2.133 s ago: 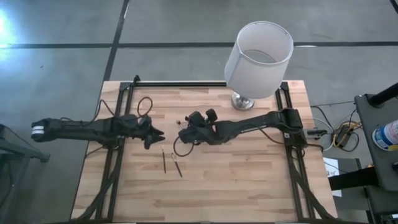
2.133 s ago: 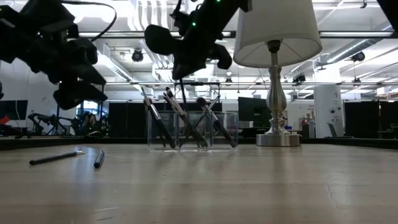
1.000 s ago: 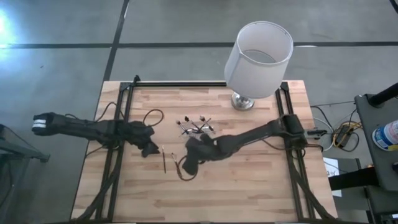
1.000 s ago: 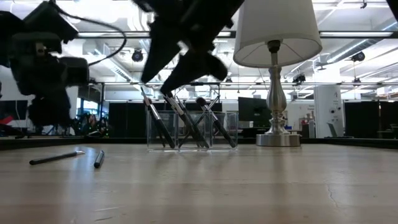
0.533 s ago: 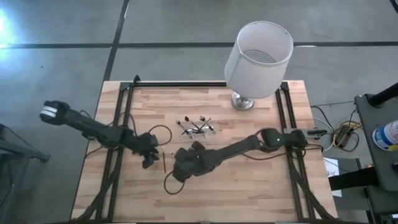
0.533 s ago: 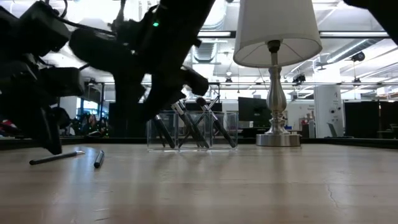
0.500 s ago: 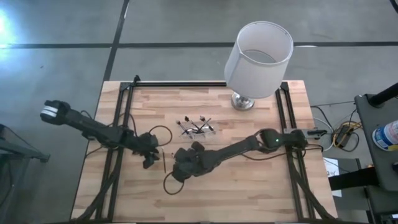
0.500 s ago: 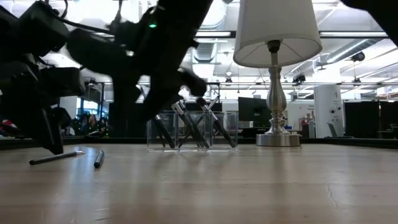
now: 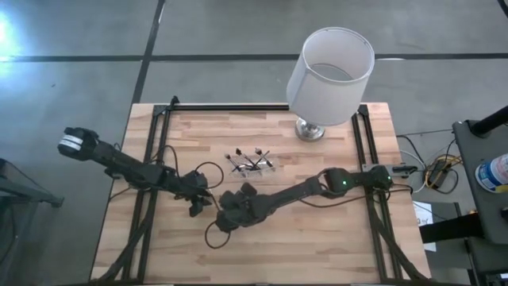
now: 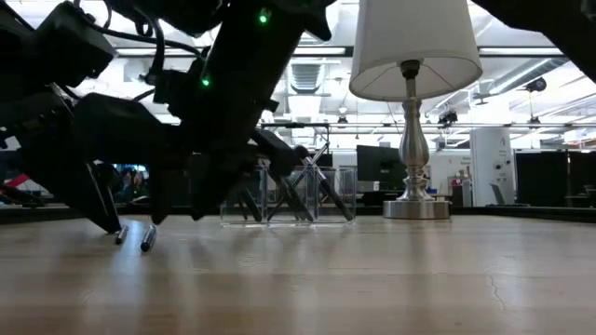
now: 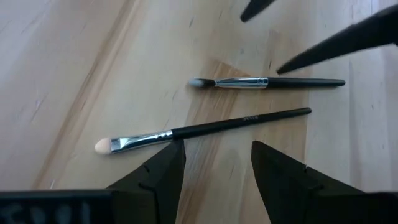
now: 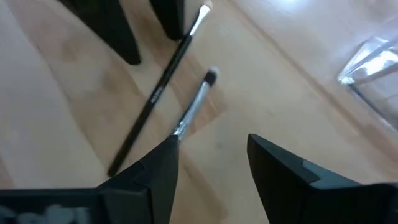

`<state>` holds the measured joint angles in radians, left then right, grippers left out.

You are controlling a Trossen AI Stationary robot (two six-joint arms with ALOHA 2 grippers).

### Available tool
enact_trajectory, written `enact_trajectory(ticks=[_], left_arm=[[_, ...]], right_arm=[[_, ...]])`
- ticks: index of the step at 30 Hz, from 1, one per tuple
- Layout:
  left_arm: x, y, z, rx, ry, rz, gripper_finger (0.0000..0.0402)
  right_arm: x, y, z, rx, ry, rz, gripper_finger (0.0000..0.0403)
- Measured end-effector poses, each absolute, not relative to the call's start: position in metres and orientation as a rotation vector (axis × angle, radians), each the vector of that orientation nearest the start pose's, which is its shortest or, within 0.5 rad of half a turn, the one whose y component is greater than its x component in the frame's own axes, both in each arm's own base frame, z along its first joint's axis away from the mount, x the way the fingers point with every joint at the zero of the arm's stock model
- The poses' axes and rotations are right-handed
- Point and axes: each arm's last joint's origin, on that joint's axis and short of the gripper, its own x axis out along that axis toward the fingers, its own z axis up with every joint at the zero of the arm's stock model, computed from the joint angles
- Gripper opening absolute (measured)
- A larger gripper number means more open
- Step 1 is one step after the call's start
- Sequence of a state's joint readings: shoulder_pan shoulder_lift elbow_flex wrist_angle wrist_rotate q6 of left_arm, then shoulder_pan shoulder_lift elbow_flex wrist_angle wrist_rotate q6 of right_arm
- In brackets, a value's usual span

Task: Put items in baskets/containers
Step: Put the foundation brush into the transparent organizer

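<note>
Both arms have descended toward the table centre since the earlier frames: left gripper (image 11: 214,165) and right gripper (image 12: 211,163), each with fingers apart and empty, poised over two brushes (image 11: 205,128) lying on the wooden table (image 9: 317,238). The clear tray (image 10: 289,194), holding further brushes, stands nearby beside the lamp (image 9: 329,67).

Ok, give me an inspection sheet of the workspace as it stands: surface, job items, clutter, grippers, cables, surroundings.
Surface: wooden table, bare at the near side.
Job's things: two makeup brushes lie loose, a longer brush and a shorter brush; other brushes stand in the clear container.
Clutter: white-shaded lamp at the far edge.
Grippers: left gripper open over the longer brush; right gripper open over the shorter brush; neither holds anything.
Cables: black cable loops by the wrists.
Surroundings: grey floor, a cart at the right.
</note>
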<state>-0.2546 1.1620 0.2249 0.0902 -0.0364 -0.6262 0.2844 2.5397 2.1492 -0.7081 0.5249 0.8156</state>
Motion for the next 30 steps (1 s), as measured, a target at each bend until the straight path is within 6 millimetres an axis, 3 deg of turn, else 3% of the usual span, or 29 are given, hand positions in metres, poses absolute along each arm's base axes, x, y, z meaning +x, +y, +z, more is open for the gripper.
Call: enact_trajectory(ticks=[10,17,20,24,26,30], left_arm=[[0.167,-0.043,0.113,-0.465,0.856,0.062,0.0188],[0.166,-0.044,0.114,-0.464,0.850,0.059,0.0188],[0.166,-0.044,0.114,-0.442,0.850,0.049,0.0188],[0.166,-0.044,0.114,-0.435,0.849,0.050,0.0188],[0.166,-0.044,0.114,-0.440,0.848,0.052,0.0188],[0.167,-0.044,0.114,-0.461,0.844,0.061,0.0188]], right_arm=[[0.510,0.133,0.126,0.306,0.848,-0.592,0.0190],[0.511,0.129,0.170,0.323,0.759,-0.525,0.0185],[0.516,0.130,0.162,0.134,0.832,-0.308,0.0185],[0.516,0.132,0.153,-0.366,0.907,-0.020,0.0185],[0.516,0.129,0.155,-0.536,0.913,0.068,0.0185],[0.519,0.116,0.153,-0.578,0.926,0.205,0.0185]])
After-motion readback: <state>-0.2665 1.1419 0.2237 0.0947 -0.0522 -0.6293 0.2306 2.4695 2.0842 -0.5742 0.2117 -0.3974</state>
